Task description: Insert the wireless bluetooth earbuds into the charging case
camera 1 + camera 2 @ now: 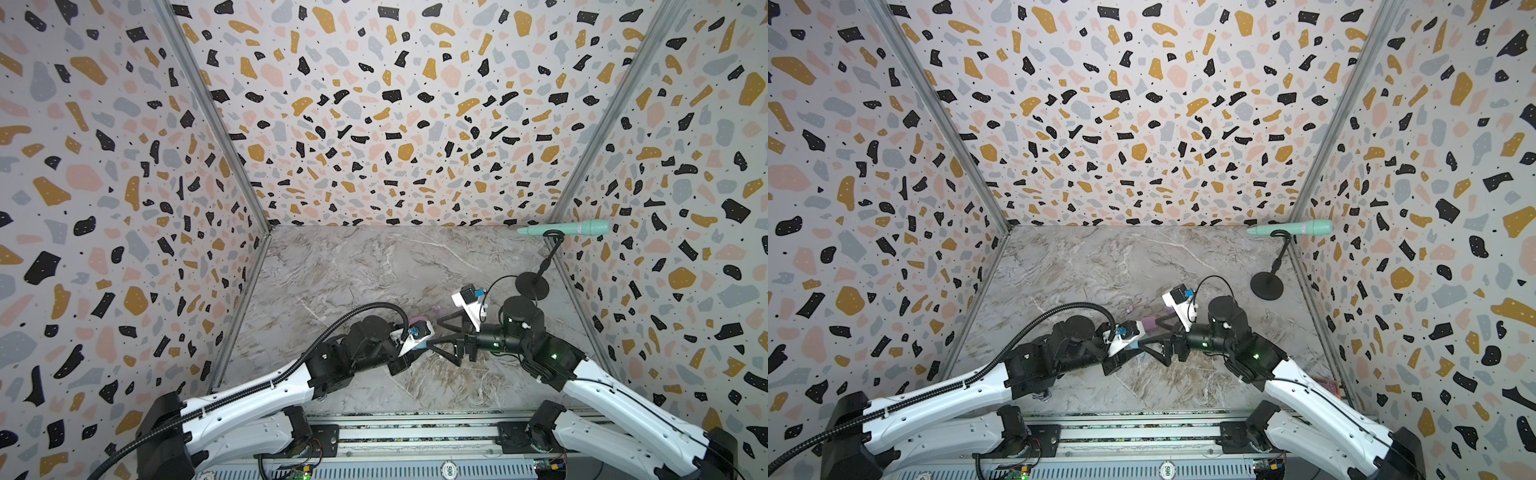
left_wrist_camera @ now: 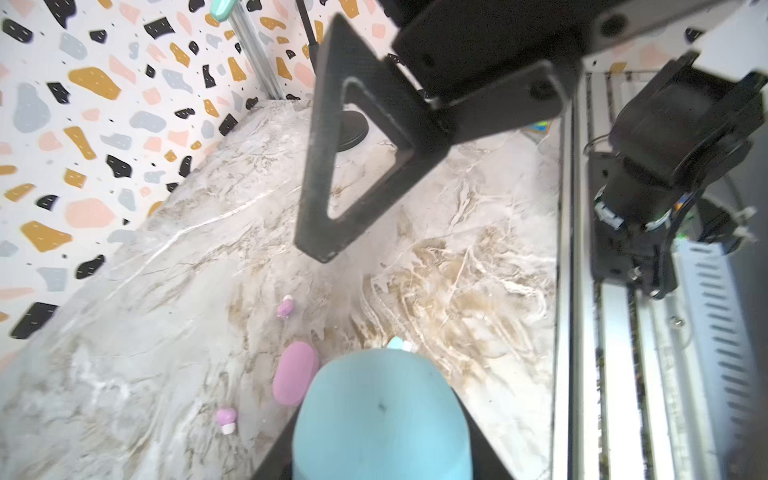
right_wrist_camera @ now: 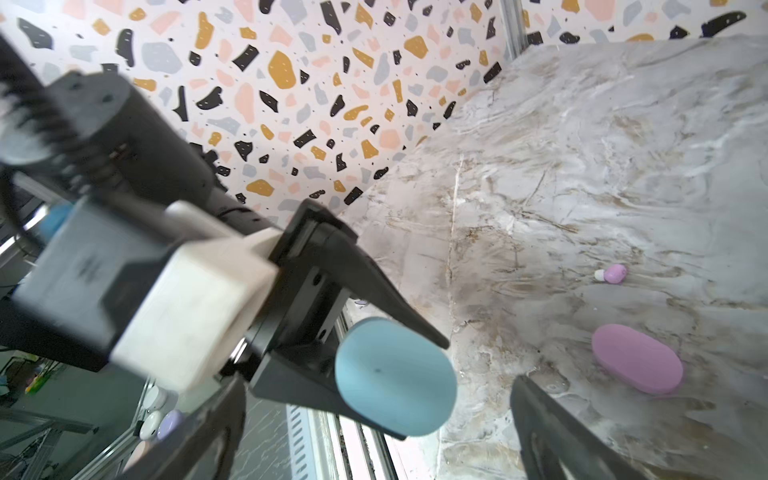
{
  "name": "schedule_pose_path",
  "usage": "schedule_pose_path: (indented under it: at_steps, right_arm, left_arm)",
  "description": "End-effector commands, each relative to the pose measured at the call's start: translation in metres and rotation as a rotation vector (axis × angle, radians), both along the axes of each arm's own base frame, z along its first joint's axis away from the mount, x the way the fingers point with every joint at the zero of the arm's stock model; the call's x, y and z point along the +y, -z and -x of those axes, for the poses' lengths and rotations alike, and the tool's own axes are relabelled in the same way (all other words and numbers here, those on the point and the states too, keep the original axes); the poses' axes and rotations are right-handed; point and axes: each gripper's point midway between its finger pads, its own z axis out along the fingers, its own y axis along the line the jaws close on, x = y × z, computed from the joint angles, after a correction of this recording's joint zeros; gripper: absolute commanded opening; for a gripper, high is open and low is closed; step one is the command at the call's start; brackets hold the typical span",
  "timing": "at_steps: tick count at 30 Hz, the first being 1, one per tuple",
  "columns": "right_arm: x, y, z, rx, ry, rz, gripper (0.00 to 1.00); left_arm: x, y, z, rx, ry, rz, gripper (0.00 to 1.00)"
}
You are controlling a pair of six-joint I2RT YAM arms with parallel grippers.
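We see the left fingers point(image 3: 382, 295) clamped on a blue case point(image 3: 395, 378), held above the middle of the worktop point(image 2: 166, 311). The right fingers point(image 2: 318, 166) stand wide apart just right of it, gripping nothing. A pink case point(image 2: 295, 374) lies flat on the worktop just beyond the blue one. One pink earbud point(image 2: 226, 419) lies loose to its far left, and a second pink earbud point(image 2: 285, 307) lies to its right, neither touching it.
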Motion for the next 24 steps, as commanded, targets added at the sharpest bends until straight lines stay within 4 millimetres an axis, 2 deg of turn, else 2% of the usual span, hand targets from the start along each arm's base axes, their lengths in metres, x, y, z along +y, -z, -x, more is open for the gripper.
schedule_pose_path:
  at_steps: [1, 8, 13, 24]
  right_arm:
    - [-0.007, -0.013, 0.013, -0.049, -0.018, -0.062, 0.99]
    - [-0.016, -0.005, 0.033, -0.066, -0.045, -0.11, 0.99]
    - [-0.014, -0.002, 0.049, -0.077, -0.092, -0.126, 1.0]
    - [-0.002, 0.012, 0.057, -0.11, -0.112, -0.086, 0.97]
  left_arm:
    - [-0.006, 0.01, 0.023, 0.201, 0.064, -0.012, 0.0]
    - [-0.007, 0.012, 0.053, 0.291, 0.201, 0.018, 0.0]
    - [-0.003, 0.001, 0.067, 0.284, 0.259, 0.081, 0.0]
    - [0.009, -0.018, 0.078, 0.231, 0.308, 0.148, 0.0]
